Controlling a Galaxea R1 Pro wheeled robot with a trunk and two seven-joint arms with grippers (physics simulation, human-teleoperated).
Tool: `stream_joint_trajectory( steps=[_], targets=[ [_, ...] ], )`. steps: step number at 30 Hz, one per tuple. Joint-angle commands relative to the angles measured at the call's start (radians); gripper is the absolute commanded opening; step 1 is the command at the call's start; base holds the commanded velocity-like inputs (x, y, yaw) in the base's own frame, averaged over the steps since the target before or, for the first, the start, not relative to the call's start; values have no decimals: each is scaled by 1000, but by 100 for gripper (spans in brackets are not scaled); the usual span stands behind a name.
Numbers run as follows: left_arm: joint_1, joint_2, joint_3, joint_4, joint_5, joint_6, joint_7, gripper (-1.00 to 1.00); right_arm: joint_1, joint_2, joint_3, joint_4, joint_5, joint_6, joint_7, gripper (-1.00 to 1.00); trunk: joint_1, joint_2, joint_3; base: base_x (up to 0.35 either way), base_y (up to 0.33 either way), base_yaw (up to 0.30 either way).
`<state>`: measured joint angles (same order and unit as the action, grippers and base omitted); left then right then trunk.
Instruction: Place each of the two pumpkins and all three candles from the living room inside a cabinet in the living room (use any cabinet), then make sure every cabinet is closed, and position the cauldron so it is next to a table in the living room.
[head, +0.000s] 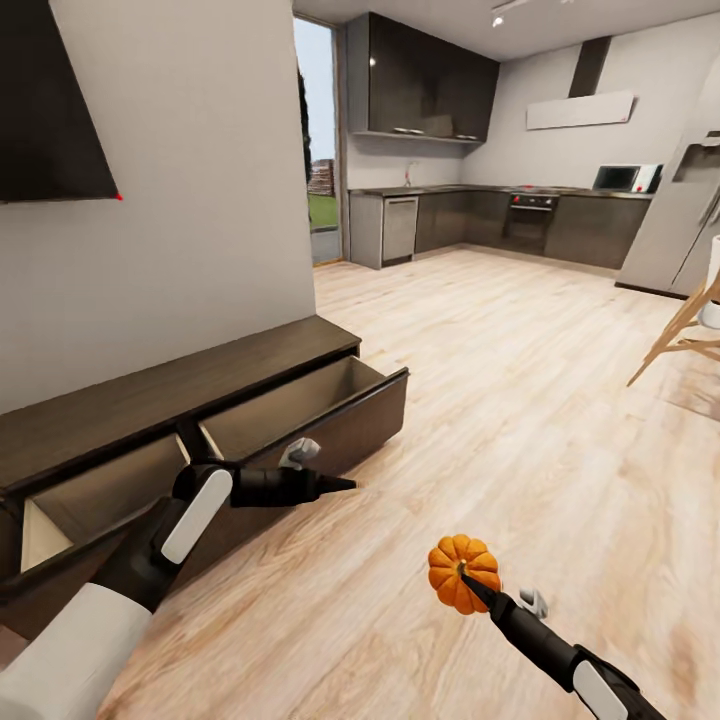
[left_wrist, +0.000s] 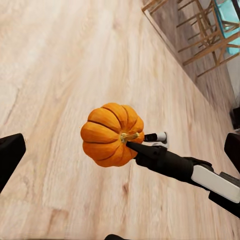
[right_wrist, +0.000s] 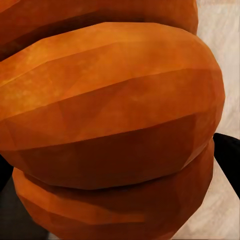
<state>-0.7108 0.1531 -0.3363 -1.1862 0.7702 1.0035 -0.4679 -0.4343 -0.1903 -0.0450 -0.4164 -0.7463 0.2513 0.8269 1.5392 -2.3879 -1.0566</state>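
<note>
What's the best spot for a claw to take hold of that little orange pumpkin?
Across its round ribbed body, one finger on top by the stem and the other underneath, coming in from the side, as the right claw holds the pumpkin now. The stem looks too short and thin to pinch securely.

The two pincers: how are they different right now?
The right pincer is shut on a pumpkin, held up over the wood floor. The left pincer carries nothing and is open. It sits by the cabinet's open drawer, while the right one is out in the room. Both are black with pointed tips.
</note>
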Motion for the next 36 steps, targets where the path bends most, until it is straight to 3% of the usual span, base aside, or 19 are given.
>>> stream_joint_trajectory(
  steps=[1, 36],
  targets=[
    [-1, 0, -1, 0, -5, 1, -6, 100, 0, 0, -4, -1, -10, 11, 3, -100, 0, 0, 0, -70, 0, 277],
    [-1, 0, -2, 0, -5, 1, -6, 100, 0, 3, -1, -1, -7, 11, -4, -100, 0, 0, 14, -38, 0, 277]
  ],
)
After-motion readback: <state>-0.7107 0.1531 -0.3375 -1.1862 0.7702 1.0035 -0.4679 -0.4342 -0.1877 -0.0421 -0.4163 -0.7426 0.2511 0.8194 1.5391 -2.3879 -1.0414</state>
